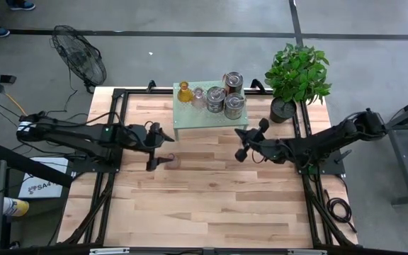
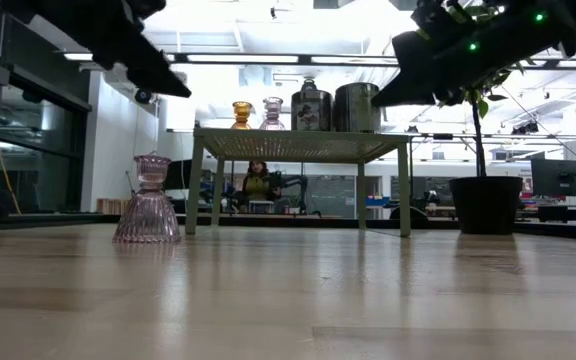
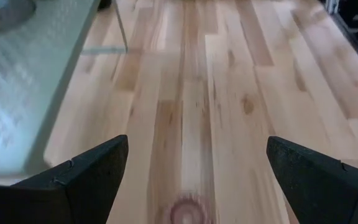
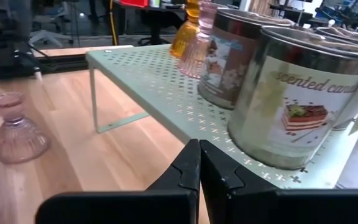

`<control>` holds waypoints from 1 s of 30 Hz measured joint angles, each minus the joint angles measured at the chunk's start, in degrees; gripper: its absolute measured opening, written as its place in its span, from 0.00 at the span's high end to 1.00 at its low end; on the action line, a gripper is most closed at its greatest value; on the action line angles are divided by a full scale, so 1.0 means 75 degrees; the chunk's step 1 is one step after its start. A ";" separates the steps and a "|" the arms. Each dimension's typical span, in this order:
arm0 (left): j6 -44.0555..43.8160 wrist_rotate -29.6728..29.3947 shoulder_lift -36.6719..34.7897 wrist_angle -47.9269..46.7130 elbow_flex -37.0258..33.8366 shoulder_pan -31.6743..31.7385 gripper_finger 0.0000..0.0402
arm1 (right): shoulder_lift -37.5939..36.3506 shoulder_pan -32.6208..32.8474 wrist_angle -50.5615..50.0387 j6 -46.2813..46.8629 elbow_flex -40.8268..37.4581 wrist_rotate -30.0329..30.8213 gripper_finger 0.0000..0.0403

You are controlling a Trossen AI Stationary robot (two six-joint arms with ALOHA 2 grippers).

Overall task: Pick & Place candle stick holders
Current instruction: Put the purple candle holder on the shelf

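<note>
While the pink holder stands upright on the counter directly under the left pincer, whose jaws gape wide and empty, the right pincer waits shut beside the stand.

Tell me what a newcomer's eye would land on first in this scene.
The pale green perforated stand at the table's far middle, crowded with three silvery tins, an amber holder and a pink glass holder. Next, a lone pink glass holder standing on the wood in front of the stand, under the open left gripper. A leafy plant fills the far right corner.
</note>
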 joint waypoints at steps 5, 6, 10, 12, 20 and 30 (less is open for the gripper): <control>-0.0669 0.0003 -0.0048 -0.1019 -0.0003 -0.0002 0.06 | -0.0003 0.0162 0.0000 -0.0132 0.0000 0.0000 1.00; -0.0873 0.0004 -0.0035 -0.1188 -0.0003 0.0000 0.06 | -0.0003 0.0192 -0.0001 -0.0155 0.0000 0.0002 1.00; -0.1768 0.0006 -0.0031 -0.1641 -0.0003 -0.0001 0.06 | -0.0003 0.0267 -0.0018 -0.0284 0.0000 0.0000 1.00; -0.2025 0.0006 -0.0031 -0.1816 -0.0003 -0.0003 0.06 | -0.0003 0.0268 -0.0032 -0.0328 0.0000 0.0000 1.00; -0.3136 0.0023 0.0205 -0.3280 -0.0013 -0.0003 0.06 | -0.0006 0.0268 -0.0148 -0.0317 0.0000 -0.0187 1.00; -0.3384 -0.0956 0.0074 -0.1702 -0.1315 -0.0696 0.06 | -0.0006 0.0311 -0.0273 -0.0276 -0.0003 -0.0211 1.00</control>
